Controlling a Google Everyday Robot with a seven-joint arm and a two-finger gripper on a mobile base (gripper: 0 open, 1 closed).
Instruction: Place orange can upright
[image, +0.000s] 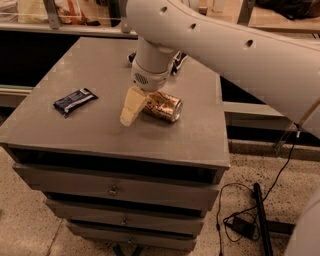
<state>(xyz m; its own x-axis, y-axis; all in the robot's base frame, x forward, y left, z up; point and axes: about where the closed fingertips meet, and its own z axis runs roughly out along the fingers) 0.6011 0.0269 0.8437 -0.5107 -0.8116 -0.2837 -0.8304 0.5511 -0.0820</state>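
Note:
The orange can (164, 106) lies on its side on the grey cabinet top (100, 135), right of the middle, with its silver end facing right. My gripper (136, 108) hangs from the big white arm (215, 45) and is low over the top, right against the left end of the can. Its cream-coloured tip reaches down to the surface just left of the can. The arm's wrist hides the far side of the can.
A dark blue snack packet (75, 100) lies at the left of the top. Another dark packet (178, 62) shows partly behind the arm at the back. The cabinet has drawers (115, 189) below. A black cable and adapter (241, 226) lie on the floor at the right.

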